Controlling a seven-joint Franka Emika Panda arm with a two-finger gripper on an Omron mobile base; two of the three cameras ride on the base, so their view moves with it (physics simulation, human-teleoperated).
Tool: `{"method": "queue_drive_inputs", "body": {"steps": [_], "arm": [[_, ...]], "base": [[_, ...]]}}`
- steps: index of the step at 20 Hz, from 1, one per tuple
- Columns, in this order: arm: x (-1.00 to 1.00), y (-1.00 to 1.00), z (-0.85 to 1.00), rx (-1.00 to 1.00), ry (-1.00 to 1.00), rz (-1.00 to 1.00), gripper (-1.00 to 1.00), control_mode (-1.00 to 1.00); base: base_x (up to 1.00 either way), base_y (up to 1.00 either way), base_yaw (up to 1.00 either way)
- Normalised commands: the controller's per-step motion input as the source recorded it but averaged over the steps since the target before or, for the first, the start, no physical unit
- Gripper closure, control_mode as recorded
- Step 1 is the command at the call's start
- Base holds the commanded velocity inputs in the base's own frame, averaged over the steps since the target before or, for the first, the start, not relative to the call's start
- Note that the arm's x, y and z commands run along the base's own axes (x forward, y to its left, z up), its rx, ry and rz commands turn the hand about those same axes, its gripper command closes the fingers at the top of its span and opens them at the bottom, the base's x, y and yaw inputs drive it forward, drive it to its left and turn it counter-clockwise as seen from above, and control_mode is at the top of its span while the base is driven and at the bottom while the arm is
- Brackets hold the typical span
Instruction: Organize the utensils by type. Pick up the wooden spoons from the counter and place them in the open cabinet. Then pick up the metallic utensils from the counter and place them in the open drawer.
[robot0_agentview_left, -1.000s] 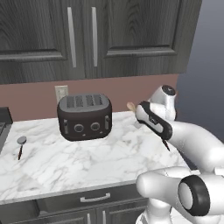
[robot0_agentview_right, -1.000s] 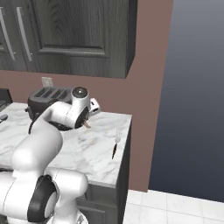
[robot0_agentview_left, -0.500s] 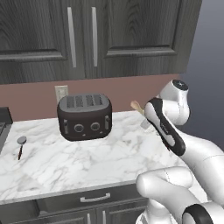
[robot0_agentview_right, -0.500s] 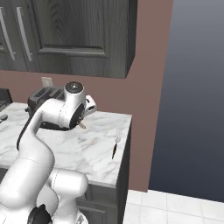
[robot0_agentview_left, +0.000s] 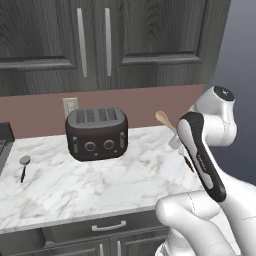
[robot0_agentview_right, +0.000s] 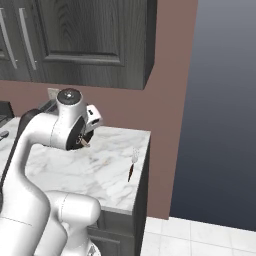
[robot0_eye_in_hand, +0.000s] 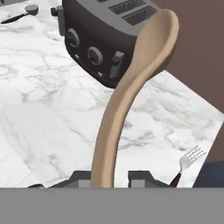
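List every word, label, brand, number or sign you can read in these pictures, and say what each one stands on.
None: no readable text in any view.
The toaster carries round knobs and a lever but no lettering or brand.
The wall outlet is plain.
The cabinet doors, the counter, the wooden spoon in the gripper, the fork and the round-headed utensil bear no marks.

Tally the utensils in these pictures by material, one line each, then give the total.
Wooden: 1, the wooden spoon, held in the gripper.
Metal-headed with dark handles: 2, the fork and the round-headed utensil, both lying on the counter.
Total: 3
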Motion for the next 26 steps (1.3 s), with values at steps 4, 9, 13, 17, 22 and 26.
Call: {"method": "queue_drive_inputs", "body": {"steps": [4,9,13,17,22,26], "arm": [[-0.38,0.00,0.69,0.00,0.00,0.00,1.00,-1.00],[-0.37,0.00,0.37,-0.02,0.00,0.00,1.00,-1.00],[-0.44,0.00,0.19,-0.03,0.00,0.00,1.00,-1.00],[-0.54,0.00,0.22,-0.02,0.00,0.00,1.00,-1.00],[-0.50,0.00,0.35,0.00,0.00,0.00,1.00,-1.00],[-0.25,-0.01,0.15,0.00,0.00,0.00,1.00,-1.00]], "base": [[0.00,0.00,0.00],[0.00,0.00,0.00],[0.00,0.00,0.00],[0.00,0.00,0.00],[0.00,0.00,0.00],[0.00,0.00,0.00]]}}
